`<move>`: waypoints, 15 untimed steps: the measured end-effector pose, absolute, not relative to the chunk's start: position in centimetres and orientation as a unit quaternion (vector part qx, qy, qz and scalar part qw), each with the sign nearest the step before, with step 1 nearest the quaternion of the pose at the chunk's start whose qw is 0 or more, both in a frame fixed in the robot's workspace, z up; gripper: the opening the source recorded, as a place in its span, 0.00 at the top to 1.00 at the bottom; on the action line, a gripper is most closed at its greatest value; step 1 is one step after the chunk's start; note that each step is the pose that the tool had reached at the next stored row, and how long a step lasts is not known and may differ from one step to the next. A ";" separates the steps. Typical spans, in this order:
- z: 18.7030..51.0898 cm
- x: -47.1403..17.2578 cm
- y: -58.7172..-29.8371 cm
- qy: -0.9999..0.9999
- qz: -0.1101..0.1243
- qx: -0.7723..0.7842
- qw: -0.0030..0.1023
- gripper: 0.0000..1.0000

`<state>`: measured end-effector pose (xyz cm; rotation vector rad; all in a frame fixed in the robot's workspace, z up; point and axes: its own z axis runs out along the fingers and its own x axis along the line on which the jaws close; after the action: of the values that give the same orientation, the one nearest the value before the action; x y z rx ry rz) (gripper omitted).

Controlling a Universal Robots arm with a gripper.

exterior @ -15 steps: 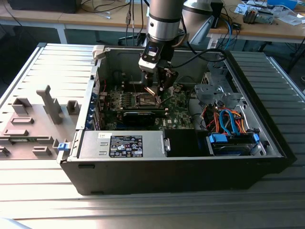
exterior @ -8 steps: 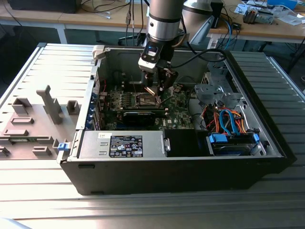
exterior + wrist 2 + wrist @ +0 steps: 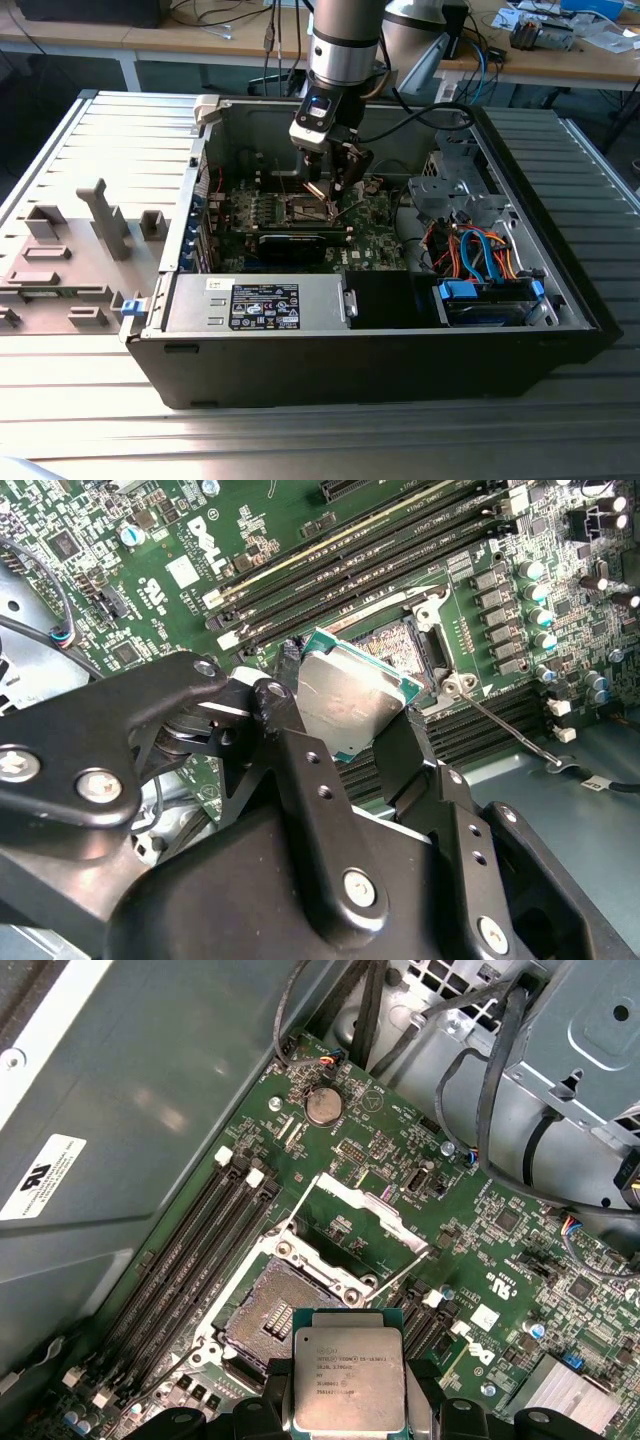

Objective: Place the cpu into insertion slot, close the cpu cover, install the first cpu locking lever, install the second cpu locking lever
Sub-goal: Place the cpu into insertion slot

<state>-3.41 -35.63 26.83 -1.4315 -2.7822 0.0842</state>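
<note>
The arm's black gripper (image 3: 350, 715) is clamped on the cpu (image 3: 352, 702), with one finger on each of two opposite edges. The chip is rectangular, slightly longer than wide, and its silver metal face is turned up toward both wrist cameras. It hangs over the green motherboard (image 3: 480, 1260), not seated, covering one corner of the insertion slot (image 3: 268, 1320) in the first wrist view. The slot's dark centre lies bare, and the cpu cover (image 3: 362, 1203) stands open beyond it. Long memory slots (image 3: 200, 1250) flank the socket. In the exterior view the board sits toward the far wall of an open computer case (image 3: 350, 370). A silver power supply (image 3: 250, 305) runs along the case's near wall, and blue and orange cables (image 3: 480, 255) fill the near corner on the exterior view's right. The case rests on a ribbed metal table (image 3: 300, 440).
</note>
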 end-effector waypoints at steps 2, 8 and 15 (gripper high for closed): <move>26.8 -3.4 -35.6 -0.889 0.027 -0.458 0.006 0.46; 26.8 -3.4 -35.6 -0.887 0.027 -0.460 0.006 0.46; 26.8 -3.4 -35.6 -0.884 0.027 -0.466 0.006 0.46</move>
<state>-3.41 -35.63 26.83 -1.4591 -2.7672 0.0840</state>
